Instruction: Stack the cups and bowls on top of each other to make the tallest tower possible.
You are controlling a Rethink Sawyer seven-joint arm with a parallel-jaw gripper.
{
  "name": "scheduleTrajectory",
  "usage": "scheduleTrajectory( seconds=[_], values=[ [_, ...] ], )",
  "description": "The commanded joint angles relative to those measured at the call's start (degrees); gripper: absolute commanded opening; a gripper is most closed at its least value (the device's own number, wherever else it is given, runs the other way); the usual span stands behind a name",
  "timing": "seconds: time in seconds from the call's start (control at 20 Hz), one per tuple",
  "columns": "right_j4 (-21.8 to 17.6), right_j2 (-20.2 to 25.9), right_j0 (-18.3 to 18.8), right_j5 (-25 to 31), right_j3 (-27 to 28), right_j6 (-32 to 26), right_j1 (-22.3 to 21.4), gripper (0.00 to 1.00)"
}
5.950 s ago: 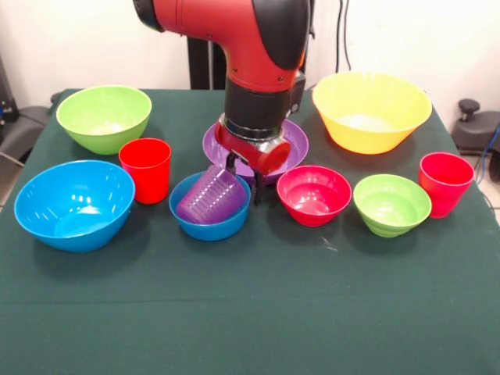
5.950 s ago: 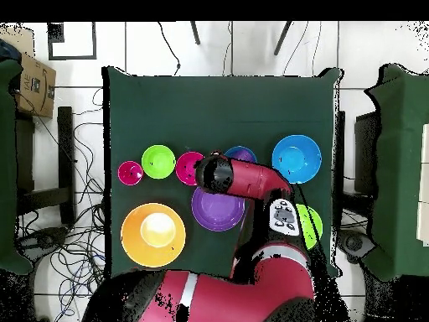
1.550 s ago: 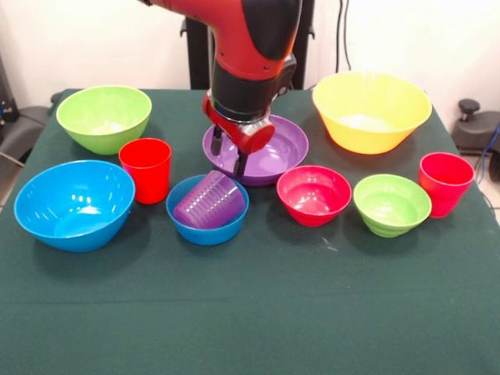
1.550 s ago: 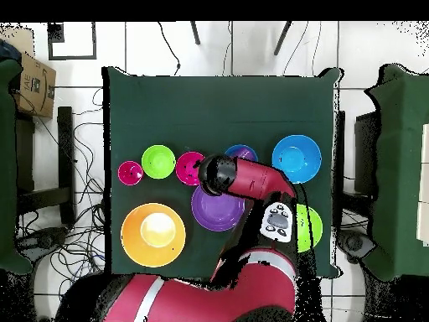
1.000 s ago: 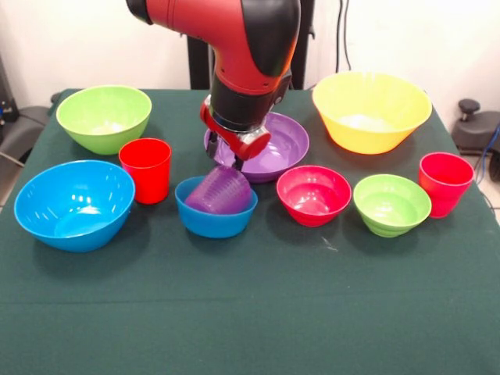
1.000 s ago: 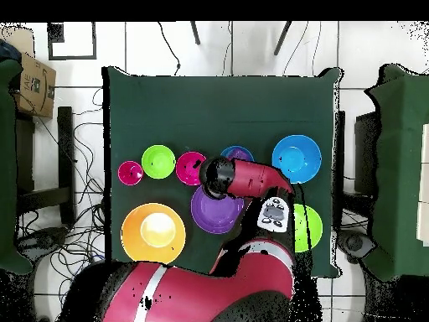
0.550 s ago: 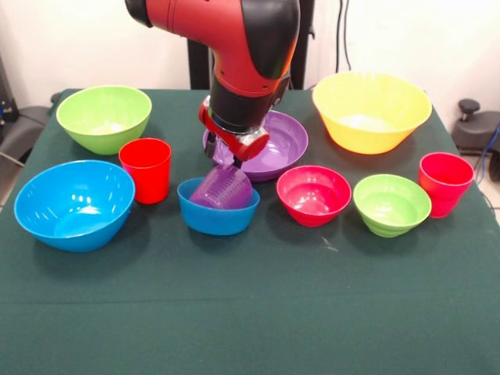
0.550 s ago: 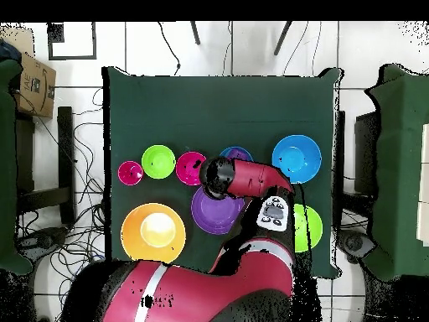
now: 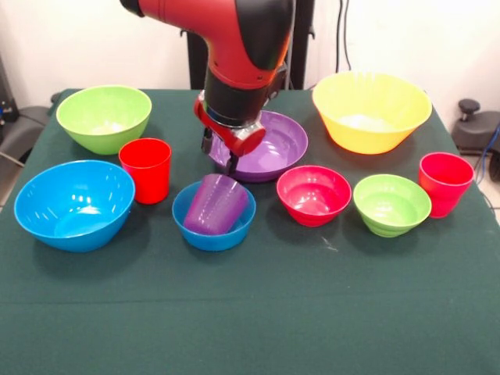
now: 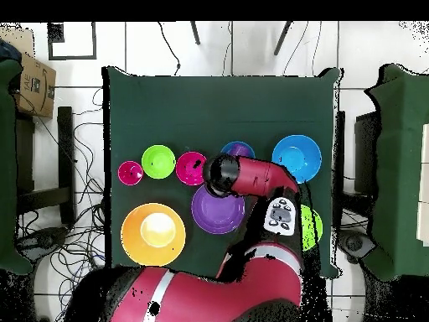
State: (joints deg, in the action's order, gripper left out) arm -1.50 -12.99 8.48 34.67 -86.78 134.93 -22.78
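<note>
From across the table, the red arm's gripper [image 9: 221, 153] hangs just above a purple cup [image 9: 215, 204], which sits tilted, mouth down, inside a small blue bowl [image 9: 213, 220]. The fingers are spread wide; they appear clear of the cup. Directly behind the fingers lies a purple bowl [image 9: 273, 148]. To one side stand a red cup [image 9: 145, 169], a large blue bowl [image 9: 73, 205] and a green bowl [image 9: 104, 117]. To the other sit a pink bowl [image 9: 314, 195], a small green bowl [image 9: 391, 205], another red cup [image 9: 444, 183] and a yellow bowl [image 9: 371, 110].

From overhead, the arm [image 10: 251, 179] hides the fingers; the small blue bowl [image 10: 240, 150] peeks out just beyond it, with the yellow bowl [image 10: 153, 234] well apart.
</note>
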Motion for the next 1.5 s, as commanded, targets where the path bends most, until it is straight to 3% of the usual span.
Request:
scheduleTrajectory(
  seconds=[0.05,0.5,1.5],
  values=[
    [0.2,8.7,2.1,5.3,-1.2,-3.7,-3.1,1.0],
    [-1.6,7.2,0.2,-2.6,-0.9,0.7,-2.3,1.0],
    [-1.8,2.3,-5.0,-10.1,0.5,5.2,2.6,1.0]
  ],
)
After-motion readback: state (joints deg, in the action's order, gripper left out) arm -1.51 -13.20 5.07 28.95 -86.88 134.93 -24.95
